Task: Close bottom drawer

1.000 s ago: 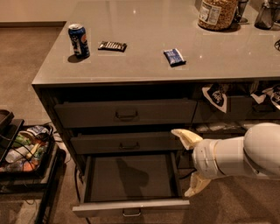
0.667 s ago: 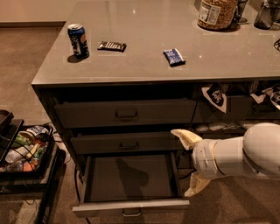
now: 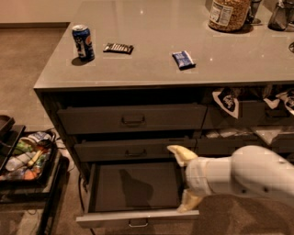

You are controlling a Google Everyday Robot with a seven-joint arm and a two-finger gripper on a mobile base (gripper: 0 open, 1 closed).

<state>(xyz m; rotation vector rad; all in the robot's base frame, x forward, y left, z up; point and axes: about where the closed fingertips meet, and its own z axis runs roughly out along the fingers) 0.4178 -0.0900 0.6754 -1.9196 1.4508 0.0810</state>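
The bottom drawer (image 3: 138,187) is pulled far out of the left three-drawer stack. Its bare dark inside shows, and its low front panel (image 3: 105,219) carries a small metal pull (image 3: 138,223). My gripper (image 3: 183,178) is at the drawer's right side, on a white arm that comes in from the right. It is open and empty. One yellowish finger (image 3: 180,154) sits by the middle drawer's right end. The other finger (image 3: 189,202) hangs near the right end of the drawer's front panel.
The grey counter (image 3: 151,73) holds a blue can (image 3: 83,42), a dark snack bar (image 3: 118,47), a blue packet (image 3: 183,59) and a jar (image 3: 228,13). The drawers on the right (image 3: 257,114) are stuffed with cloth and paper. A low rack of clutter (image 3: 27,158) stands on the left.
My gripper and arm have moved a little to the left and down, closer to the open drawer's right side. The drawer has not moved.
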